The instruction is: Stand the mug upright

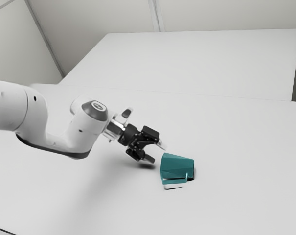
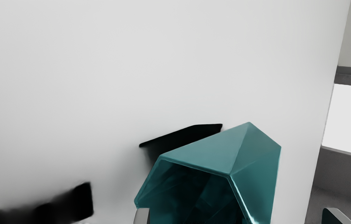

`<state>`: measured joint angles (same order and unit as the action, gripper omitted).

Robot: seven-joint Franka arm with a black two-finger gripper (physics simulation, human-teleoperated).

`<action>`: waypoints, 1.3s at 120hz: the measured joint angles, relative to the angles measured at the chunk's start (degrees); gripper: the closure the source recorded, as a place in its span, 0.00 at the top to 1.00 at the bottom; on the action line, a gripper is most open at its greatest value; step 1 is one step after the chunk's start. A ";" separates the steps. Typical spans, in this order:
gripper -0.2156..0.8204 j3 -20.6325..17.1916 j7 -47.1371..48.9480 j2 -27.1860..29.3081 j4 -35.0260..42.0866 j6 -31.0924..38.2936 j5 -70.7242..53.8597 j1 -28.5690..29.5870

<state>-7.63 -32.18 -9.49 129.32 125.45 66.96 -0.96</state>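
Teal mug (image 1: 177, 167) is lying on its side on the white table (image 1: 236, 127), not standing upright. In the exterior view it is resting just beyond the fingertips of the black gripper (image 1: 155, 152), toward that view's right. Its open mouth is facing the gripper; its narrower base is pointing away, toward the exterior view's right. Handle (image 1: 174, 181) is sticking out from the side nearer the exterior camera, low by the tabletop.

Claw state: released. Both fingers are standing wide apart, and nothing is being pinched between them. The white arm (image 1: 8, 105) is reaching in from the exterior view's left, and the gripper is hanging above the table, tilting downward toward the mug. A soft dark shadow (image 1: 147, 166) is falling on the tabletop beneath it.

Wrist view: the mug's faceted wall is catching light, while its interior (image 2: 194, 193) is appearing very dark. One fingertip (image 2: 141, 216) is overlapping the edge of the mouth in this line of sight; whether it is touching, cannot tell. The other fingertip (image 2: 335, 216) is standing well apart from the mug. The mug's black shadow (image 2: 181, 135) is spreading over the table beside it.
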 joint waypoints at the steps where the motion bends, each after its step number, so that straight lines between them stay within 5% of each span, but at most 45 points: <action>1: 0.79 -0.05 -0.20 0.07 0.12 0.04 0.18 0.01; 49: 0.78 -4.16 -7.29 -0.95 1.15 1.21 6.71 -0.10; 71: 0.36 -4.55 -9.27 -0.97 0.65 1.53 7.78 -0.12; 88: 0.17 -5.35 -10.45 -0.42 0.49 1.63 7.90 -0.09; 141: 0.05 -6.99 -12.04 7.08 0.84 1.81 7.28 0.10; 156: 0.05 -6.53 -8.89 11.97 0.27 1.73 -2.93 0.20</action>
<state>-14.16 -41.07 2.48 129.59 127.18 64.02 -0.76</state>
